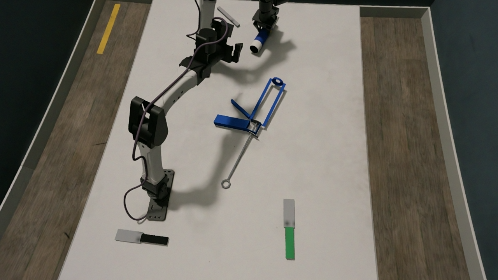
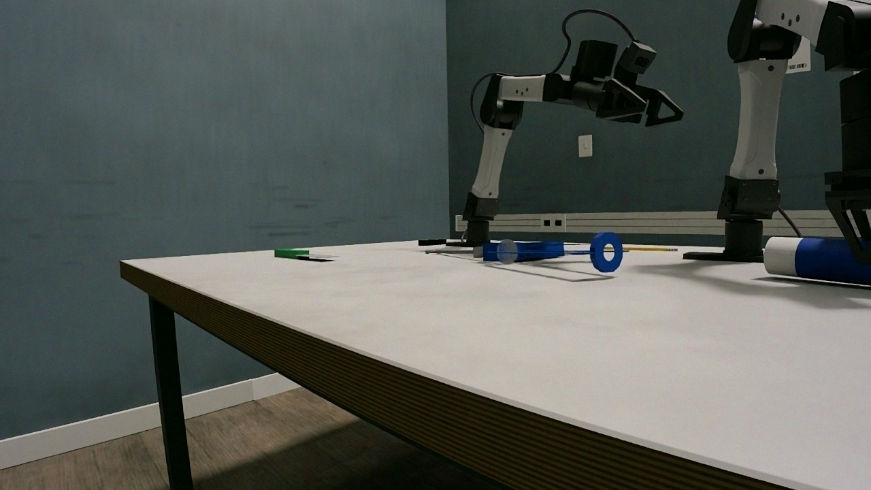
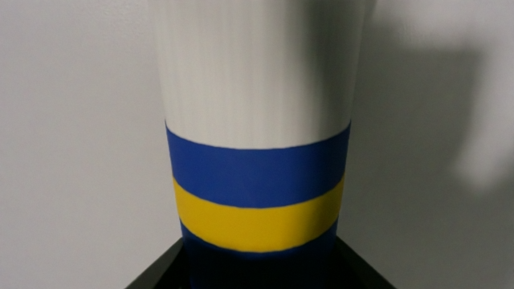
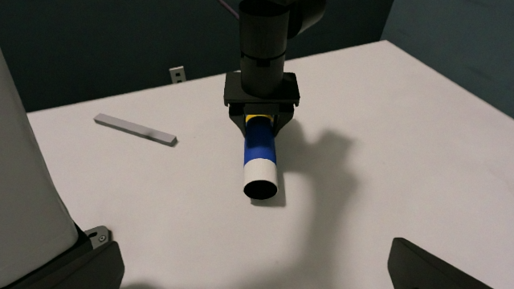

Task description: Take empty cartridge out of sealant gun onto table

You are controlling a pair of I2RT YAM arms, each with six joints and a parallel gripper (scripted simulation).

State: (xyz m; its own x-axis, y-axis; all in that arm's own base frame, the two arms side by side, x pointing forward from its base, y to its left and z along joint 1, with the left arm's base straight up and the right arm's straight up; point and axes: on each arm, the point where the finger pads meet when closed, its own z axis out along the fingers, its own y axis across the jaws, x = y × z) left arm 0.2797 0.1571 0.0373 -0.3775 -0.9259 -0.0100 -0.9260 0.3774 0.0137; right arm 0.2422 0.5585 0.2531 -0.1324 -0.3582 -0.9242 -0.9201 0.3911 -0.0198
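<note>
Gripping the blue-and-white cylindrical cartridge (image 1: pixel 259 39) (image 2: pixel 818 258) (image 3: pixel 259 177) (image 4: pixel 260 150) low at the far side, the part-closed left gripper (image 1: pixel 262 30) (image 2: pixel 859 256) (image 3: pixel 259 249) (image 4: pixel 259 135) probably wants it away from the blue, open-framed gun (image 1: pixel 231 122) (image 2: pixel 541 250); the right gripper (image 1: pixel 234 53) (image 2: pixel 662 111) (image 4: pixel 254 252) is wide open, empty

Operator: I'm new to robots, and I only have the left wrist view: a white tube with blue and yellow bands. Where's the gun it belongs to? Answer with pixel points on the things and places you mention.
Observer: The blue metal-rodded sealant gun (image 1: pixel 232 122) (image 2: pixel 535 250) lies on the white table (image 1: pixel 313 156) (image 2: pixel 426 316) (image 3: pixel 80 160) (image 4: pixel 181 193), its cradle empty.

Operator: What does the tube's far end, out of my sight, look like?

Observer: In the right wrist view, the cartridge (image 1: pixel 259 41) (image 2: pixel 831 258) (image 3: pixel 257 160) (image 4: pixel 260 152) has a dark, round opening at its white end beyond the blue section.

Operator: Is the other arm holding anything?

Observer: No. The right gripper (image 1: pixel 234 41) (image 2: pixel 663 111) (image 4: pixel 254 252) is wide open, with nothing between its fingers.
</note>
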